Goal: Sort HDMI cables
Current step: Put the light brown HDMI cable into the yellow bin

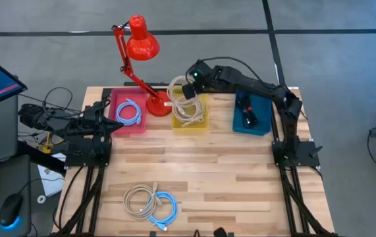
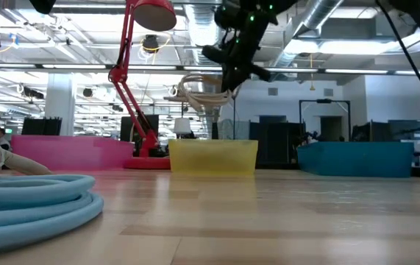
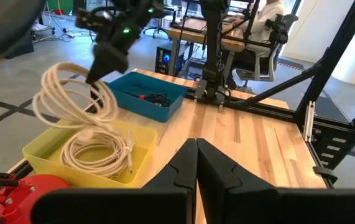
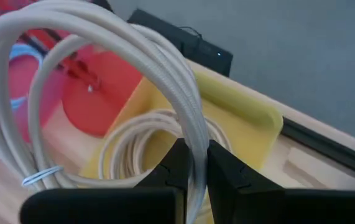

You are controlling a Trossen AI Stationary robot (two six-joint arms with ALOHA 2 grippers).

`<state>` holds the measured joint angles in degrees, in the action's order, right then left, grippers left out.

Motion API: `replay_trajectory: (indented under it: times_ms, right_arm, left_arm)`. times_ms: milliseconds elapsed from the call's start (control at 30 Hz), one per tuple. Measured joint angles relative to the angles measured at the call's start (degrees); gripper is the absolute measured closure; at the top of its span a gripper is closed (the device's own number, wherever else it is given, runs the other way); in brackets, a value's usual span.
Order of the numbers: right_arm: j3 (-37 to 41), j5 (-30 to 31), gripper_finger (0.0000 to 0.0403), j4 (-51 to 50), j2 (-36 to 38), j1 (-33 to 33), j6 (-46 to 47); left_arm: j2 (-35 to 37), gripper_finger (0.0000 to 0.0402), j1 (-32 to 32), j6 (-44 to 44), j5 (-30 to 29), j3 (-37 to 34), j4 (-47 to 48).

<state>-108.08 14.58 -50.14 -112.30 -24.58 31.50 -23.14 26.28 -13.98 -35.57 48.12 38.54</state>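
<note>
My right gripper [image 1: 189, 91] is shut on a beige coiled cable [image 1: 177, 87] held above the yellow bin [image 1: 204, 122], which holds another beige coil [image 1: 188, 112]. The pink bin [image 1: 116, 125] holds a light blue coil [image 1: 129, 111]. The blue bin [image 1: 264, 125] holds a black bundle [image 1: 249, 113]. A beige coil [image 1: 138, 199] and a light blue coil [image 1: 164, 207] lie flat on the table near its front edge. My left gripper [image 3: 196, 149] is shut and empty at the table's left side, by the pink bin. My right gripper pinches the beige coil's strands [image 4: 191, 140] between its two fingers [image 4: 177, 163], at one side of the loop. The fingers come from above, slanting down. The coil [image 3: 71, 93] hangs from the fingers, clear of the yellow bin and the coil inside it.
A red desk lamp [image 1: 141, 41] stands with its base [image 1: 157, 105] between the pink and yellow bins, its arm rising over the pink bin. The middle of the wooden table [image 1: 207, 164] is bare. A person sits beyond the table in the left wrist view [image 3: 258, 25].
</note>
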Motion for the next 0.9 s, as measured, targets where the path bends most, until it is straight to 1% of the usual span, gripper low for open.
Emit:
replay_trajectory:
  times_ms: [167,400,667,900]
  right_arm:
    - [0.03,-3.08,0.0382,-0.72,-3.51,-2.02,-0.01]
    - [0.06,-5.68,0.0382,-1.9,-9.11,-2.17,-0.18]
    - [-0.1,-5.72,0.0382,-2.67,-13.26,-2.88,0.02]
    - [-0.03,-5.77,0.0382,-5.91,-14.39,-4.52,-1.54]
  left_arm:
    - [-0.02,0.0396,0.01,0.0,0.0,0.0,0.0]
    - [-0.02,0.0396,0.02,0.0,0.0,0.02,0.02]
    - [-0.02,0.0396,0.0,0.0,0.0,0.02,0.0]
    - [-0.02,0.0396,0.01,0.0,0.0,0.02,0.01]
